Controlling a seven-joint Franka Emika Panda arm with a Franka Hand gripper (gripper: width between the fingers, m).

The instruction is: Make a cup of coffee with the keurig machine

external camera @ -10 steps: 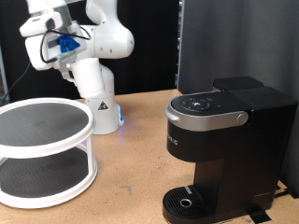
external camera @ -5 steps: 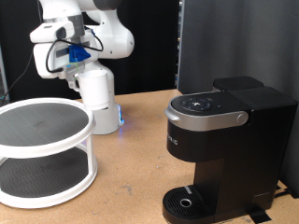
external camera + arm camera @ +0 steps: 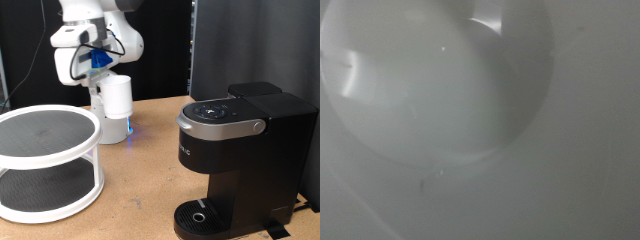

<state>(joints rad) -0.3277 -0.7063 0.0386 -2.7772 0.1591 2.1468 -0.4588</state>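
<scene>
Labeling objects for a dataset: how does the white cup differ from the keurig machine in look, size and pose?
The cup is plain white and cylindrical; the keurig machine is boxy and matte black with silver trim. The cup is much smaller than the machine. The cup hangs above the table under the end effector, while the machine stands on the table. Both stand upright.
</scene>
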